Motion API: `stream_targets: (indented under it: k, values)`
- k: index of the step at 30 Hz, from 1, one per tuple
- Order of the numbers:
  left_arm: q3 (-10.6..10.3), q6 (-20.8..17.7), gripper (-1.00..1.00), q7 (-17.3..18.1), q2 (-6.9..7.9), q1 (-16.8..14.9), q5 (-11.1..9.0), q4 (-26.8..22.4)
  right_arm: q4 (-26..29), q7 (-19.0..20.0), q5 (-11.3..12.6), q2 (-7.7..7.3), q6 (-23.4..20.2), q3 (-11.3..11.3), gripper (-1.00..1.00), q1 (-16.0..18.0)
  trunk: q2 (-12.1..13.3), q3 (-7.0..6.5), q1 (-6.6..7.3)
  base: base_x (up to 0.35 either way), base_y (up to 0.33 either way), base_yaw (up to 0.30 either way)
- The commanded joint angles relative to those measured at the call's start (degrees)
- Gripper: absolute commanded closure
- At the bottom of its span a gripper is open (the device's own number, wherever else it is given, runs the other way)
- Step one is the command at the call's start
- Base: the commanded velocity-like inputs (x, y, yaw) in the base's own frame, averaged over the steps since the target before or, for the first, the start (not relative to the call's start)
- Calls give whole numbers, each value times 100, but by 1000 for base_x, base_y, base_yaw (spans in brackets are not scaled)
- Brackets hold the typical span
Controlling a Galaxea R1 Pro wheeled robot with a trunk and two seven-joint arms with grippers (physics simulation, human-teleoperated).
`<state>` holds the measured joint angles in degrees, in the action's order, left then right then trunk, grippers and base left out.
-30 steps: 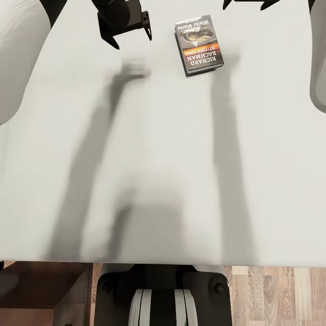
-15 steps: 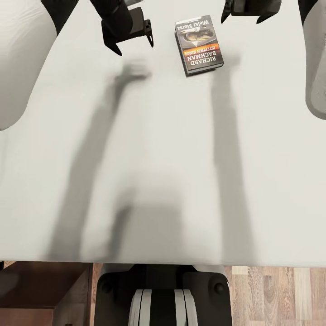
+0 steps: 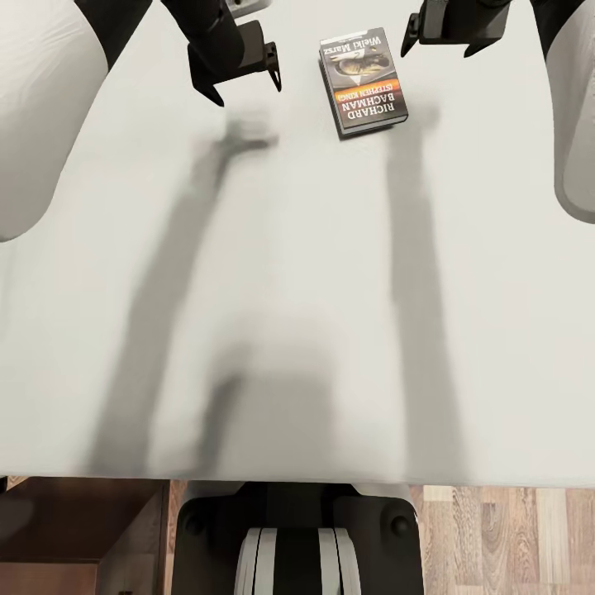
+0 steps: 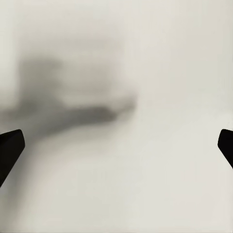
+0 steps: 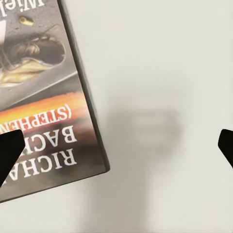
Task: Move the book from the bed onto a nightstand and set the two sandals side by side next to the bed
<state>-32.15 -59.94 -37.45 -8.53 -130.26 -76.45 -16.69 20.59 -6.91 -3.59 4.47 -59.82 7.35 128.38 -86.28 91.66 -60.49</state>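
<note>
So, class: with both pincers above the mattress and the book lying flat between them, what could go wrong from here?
1. The right pincer sits off the book's edge; closing there might catch only a corner, or nothing.
2. The thin book lies flat on the mattress, so fingertips may push it along rather than get under it.
3. The left pincer hangs open nearby and could nudge it.

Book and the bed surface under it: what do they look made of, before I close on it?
The book looks like a thin paperback with a smooth, printed card cover; its edges are crisp and flat. The bed surface looks matte, off-white and fabric-like, taking soft shadows with no shine, though the render shows no weave or give.
</note>
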Motion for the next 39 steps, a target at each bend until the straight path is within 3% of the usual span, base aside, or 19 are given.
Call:
stream_targets:
  k: [1,39]
  values:
    - [-36,-6,-100,-43,1,-3,-61,-4,3,-10,-34,8,-18,47,-100,1,-1,2,0,0,0,0]
    - [-31,-6,-100,-58,-18,-14,-72,24,32,-20,-47,23,-18,-3,-100,21,-1,2,0,0,0,0]
